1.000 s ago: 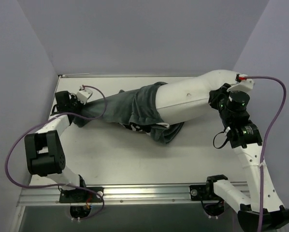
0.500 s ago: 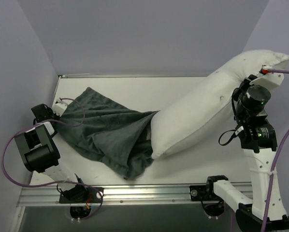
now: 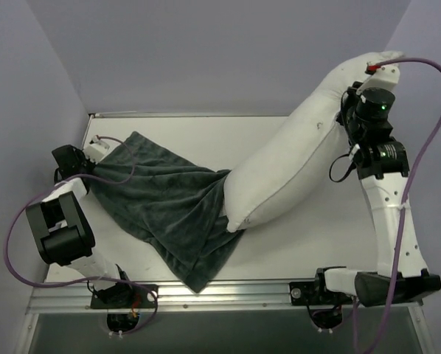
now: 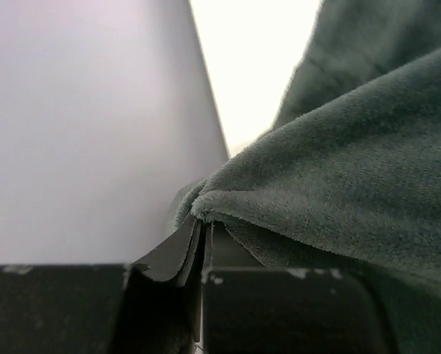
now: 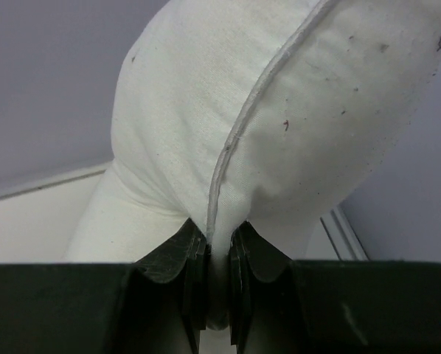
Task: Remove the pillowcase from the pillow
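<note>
The pillowcase [image 3: 165, 206] lies spread on the table with its dark grey fuzzy face up; no zebra stripes show. My left gripper [image 3: 88, 161] at the table's far left is shut on a corner of it, and the left wrist view shows the grey cloth [image 4: 338, 177] pinched at the closed tips [image 4: 203, 225]. The white pillow [image 3: 294, 162] slants from the table's middle up to the right. Its lower end rests at the pillowcase's right edge. My right gripper [image 3: 351, 96] holds its upper end high, shut on the piped seam [image 5: 219, 247].
The white table [image 3: 309, 236] has purple-grey walls on the left, back and right. A metal rail [image 3: 228, 293] with both arm bases runs along the near edge. Purple cables loop by each arm.
The right arm has lifted and swung the pillow's upper end up and back. The pillow has slid out of the grey cloth, which the left gripper pulled to the left and which now lies flatter.
</note>
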